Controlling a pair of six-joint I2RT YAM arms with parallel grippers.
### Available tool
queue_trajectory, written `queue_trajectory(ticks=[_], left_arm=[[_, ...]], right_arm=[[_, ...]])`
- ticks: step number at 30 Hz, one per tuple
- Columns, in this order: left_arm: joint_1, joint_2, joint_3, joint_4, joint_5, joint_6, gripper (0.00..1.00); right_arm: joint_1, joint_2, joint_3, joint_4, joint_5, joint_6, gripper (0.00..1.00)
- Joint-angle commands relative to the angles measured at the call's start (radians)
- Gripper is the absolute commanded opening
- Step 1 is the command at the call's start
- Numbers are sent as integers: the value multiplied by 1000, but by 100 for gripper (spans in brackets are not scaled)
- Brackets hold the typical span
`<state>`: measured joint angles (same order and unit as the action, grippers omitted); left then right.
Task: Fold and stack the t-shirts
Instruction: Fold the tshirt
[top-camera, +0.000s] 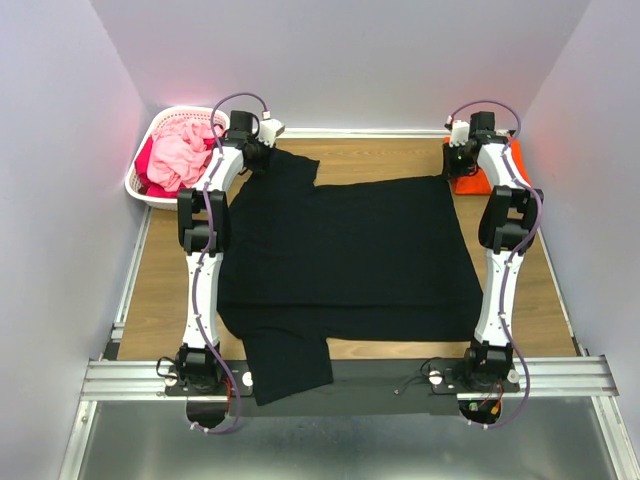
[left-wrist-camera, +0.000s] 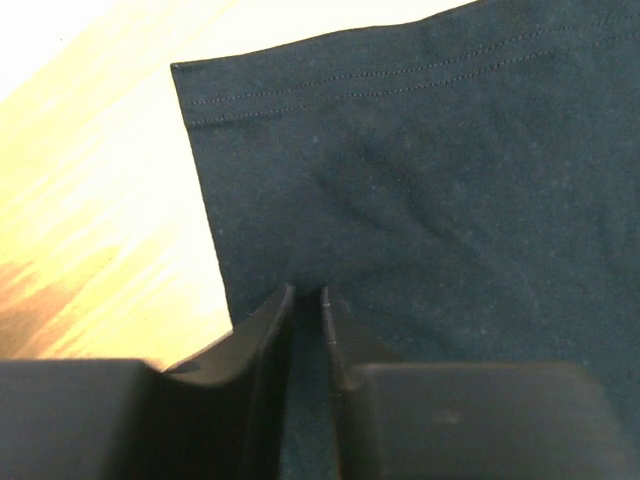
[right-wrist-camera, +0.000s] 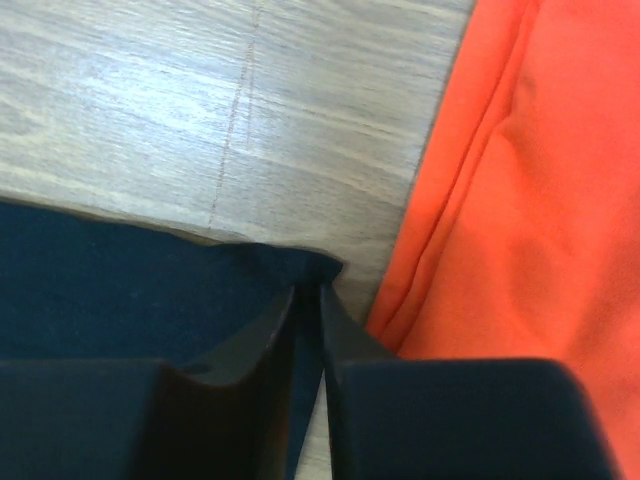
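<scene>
- Black t-shirt (top-camera: 350, 250) lies spread flat on the surface (right-wrist-camera: 250, 100), likely laid out for folding.
- Left pincer (left-wrist-camera: 307, 295) and right pincer (right-wrist-camera: 308, 292) are each pinched narrow on its far edge, probably to lift it evenly.

Plain pale walls (top-camera: 350, 60) on 3 sides, wood-grain tabletop (top-camera: 160, 290), alu rail (top-camera: 570, 375) along bottom of frame, soft even light.

One counter (top-camera: 165, 290). Two shirts: one black shirt (top-camera: 350, 240), one orange shirt (top-camera: 470, 183). One basket (top-camera: 150, 197), its pink and red cloth (top-camera: 180, 155) too bundled to count. Two arms: left arm (top-camera: 203, 260), right arm (top-camera: 500, 270). Two grippers: left gripper (left-wrist-camera: 305, 300), right gripper (right-wrist-camera: 308, 295).
</scene>
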<state>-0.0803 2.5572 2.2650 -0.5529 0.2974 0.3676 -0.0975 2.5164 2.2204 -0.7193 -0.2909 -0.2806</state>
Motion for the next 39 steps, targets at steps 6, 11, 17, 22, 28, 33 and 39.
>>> queue_trajectory(ticks=[6,11,17,22,28,33,39], left_arm=[[33,34,68,-21,107,-25,0],[73,-15,100,46,200,-72,0],[73,-45,85,67,201,-64,0],[73,-63,56,56,218,-53,0],[73,-144,-22,84,232,-36,0],[73,-264,-133,77,233,17,0],[73,-357,-263,62,215,68,0]], right_arm=[[10,59,24,-78,19,-2,1],[2,39,91,-75,-19,18,1],[1,32,127,-69,-42,38,1],[1,25,105,-69,-45,31,0],[-5,-8,96,-69,-60,20,1],[-24,-53,53,-69,-86,1,1],[-28,-105,2,-68,-125,-26,1]])
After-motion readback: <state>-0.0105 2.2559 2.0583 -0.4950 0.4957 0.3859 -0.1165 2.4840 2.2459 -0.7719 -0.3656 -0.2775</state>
